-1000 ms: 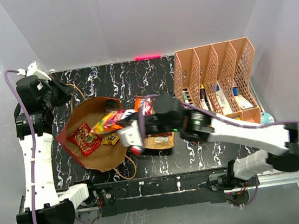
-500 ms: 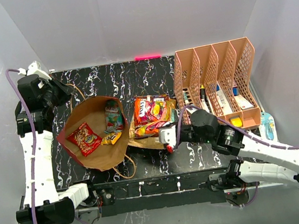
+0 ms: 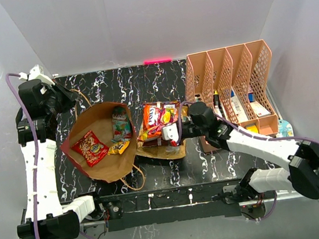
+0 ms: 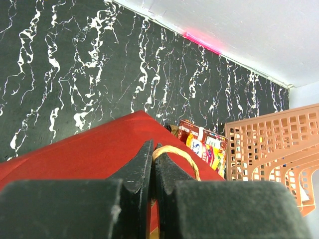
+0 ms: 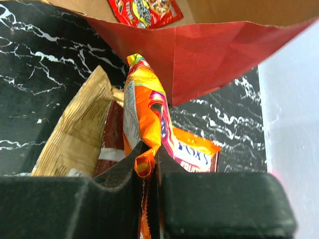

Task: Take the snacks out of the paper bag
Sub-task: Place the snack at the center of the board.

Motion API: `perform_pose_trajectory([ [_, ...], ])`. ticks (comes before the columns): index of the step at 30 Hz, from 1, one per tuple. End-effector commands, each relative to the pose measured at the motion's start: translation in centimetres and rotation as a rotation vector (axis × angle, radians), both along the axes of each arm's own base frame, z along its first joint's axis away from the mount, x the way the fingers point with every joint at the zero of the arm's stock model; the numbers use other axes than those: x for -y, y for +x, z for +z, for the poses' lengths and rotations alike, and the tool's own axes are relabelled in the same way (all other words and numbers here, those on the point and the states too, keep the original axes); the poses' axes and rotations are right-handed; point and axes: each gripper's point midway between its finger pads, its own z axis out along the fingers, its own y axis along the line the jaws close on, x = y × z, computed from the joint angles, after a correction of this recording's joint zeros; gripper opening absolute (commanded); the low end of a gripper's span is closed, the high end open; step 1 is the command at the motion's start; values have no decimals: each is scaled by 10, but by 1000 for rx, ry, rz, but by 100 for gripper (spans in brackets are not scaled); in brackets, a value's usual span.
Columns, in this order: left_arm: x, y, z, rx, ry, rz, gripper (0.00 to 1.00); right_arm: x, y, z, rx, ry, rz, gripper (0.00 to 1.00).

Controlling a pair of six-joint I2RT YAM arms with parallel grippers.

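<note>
"FOX'S" on orange packet (image 5: 198, 153), other lettering unreadable

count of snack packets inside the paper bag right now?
3 in the paper bag: red packet at left, small yellow packet right of it, teal packet by the far right wall. Others may lie hidden underneath.

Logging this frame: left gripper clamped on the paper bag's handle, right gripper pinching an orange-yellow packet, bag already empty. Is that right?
Not empty: the top external view shows a red packet, a yellow packet and a teal packet inside the paper bag. The left gripper on its handle and the right gripper on the orange-yellow packet are as stated.
</note>
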Motion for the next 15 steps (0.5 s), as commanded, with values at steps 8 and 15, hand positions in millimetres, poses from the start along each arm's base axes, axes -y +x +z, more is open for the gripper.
perform_pose_trajectory([
  [8, 1, -3, 16, 42, 14, -10, 0, -32, 18, 60, 252, 167, 162, 7],
  [15, -1, -2, 16, 42, 18, -5, 0, -21, 7, 17, 210, 125, 171, 7],
])
